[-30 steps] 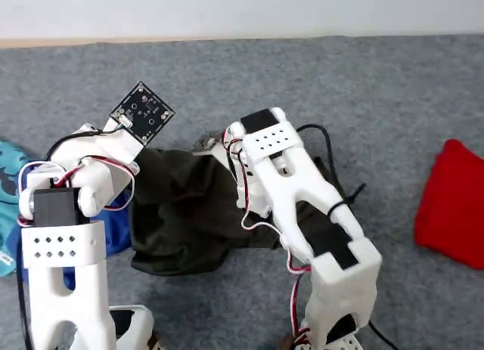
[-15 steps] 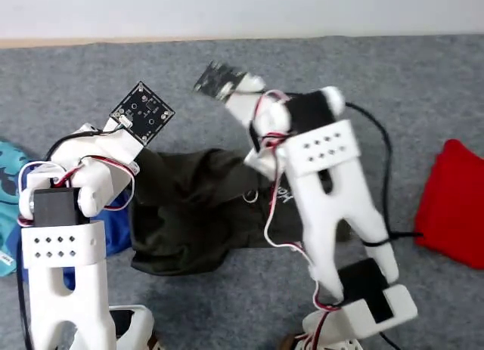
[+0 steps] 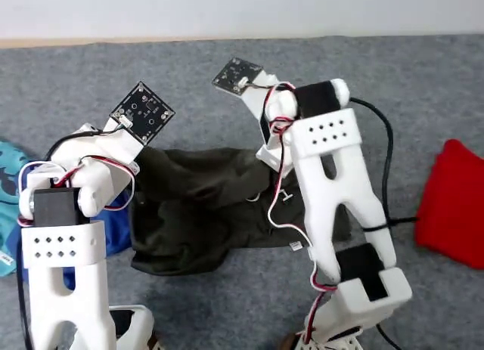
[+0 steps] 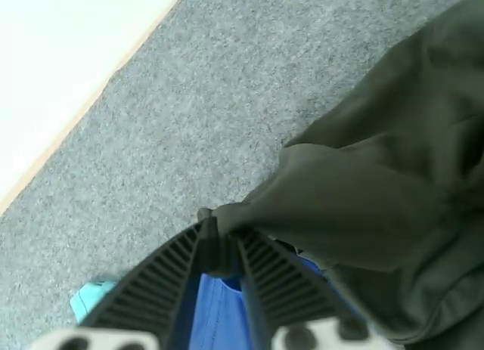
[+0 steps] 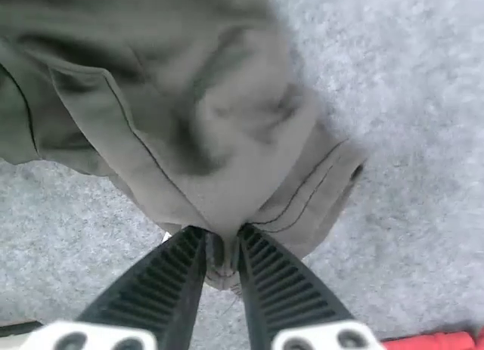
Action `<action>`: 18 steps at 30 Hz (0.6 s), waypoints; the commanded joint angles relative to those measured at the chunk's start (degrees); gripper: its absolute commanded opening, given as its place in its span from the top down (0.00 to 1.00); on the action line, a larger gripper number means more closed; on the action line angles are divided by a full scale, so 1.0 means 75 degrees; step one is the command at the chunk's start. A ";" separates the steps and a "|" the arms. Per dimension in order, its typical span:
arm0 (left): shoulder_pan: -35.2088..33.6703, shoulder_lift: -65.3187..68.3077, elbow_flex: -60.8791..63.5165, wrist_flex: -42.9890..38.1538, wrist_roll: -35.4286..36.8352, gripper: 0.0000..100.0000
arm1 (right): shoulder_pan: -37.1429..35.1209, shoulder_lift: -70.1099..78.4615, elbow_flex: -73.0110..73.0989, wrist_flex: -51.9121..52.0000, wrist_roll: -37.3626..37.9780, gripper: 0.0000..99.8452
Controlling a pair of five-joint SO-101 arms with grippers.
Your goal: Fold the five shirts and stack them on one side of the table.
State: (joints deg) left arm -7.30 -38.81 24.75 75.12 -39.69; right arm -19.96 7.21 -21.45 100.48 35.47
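A dark olive shirt (image 3: 198,210) lies crumpled mid-table between the two arms. My left gripper (image 4: 219,233) is shut on one corner of the olive shirt (image 4: 363,206), pinched between its ribbed fingers (image 4: 170,268). On the opposite side, my right gripper (image 5: 223,243) is shut on a hemmed edge of the olive shirt (image 5: 204,123), held well above the grey table. A blue shirt (image 3: 115,230) lies under the left arm (image 3: 79,180), and a teal one (image 3: 7,187) sits at the far left. A red shirt (image 3: 452,206) lies at the right edge.
Grey carpet-like table surface (image 3: 393,85) stretches to a pale wall edge (image 4: 83,112) at the back. The right arm (image 3: 329,168) stands over the olive shirt's right part, its cable (image 3: 382,150) looping alongside. A red strip (image 5: 435,339) shows at the right wrist view's corner.
The right arm has lifted off the olive shirt and swung back and to the right, drawing the shirt's edge with it so the cloth spreads wider. The left arm has kept still.
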 commanded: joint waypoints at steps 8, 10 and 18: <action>-0.0035 -0.0117 -0.0100 -0.0328 -0.0035 0.99 | 0.0334 -0.0193 -0.1383 0.0217 0.0363 0.99; -0.0047 -0.0117 -0.0240 -0.0469 0.0023 0.99 | 0.0381 -0.0346 -0.2028 0.0135 0.0375 0.99; -0.0621 -0.0117 -0.1717 -0.2262 0.1958 0.99 | 0.1295 -0.0756 -0.4091 -0.0615 0.0867 0.99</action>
State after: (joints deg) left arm -10.90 -38.81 16.92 63.87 -29.23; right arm -13.63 4.75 -45.63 98.29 40.48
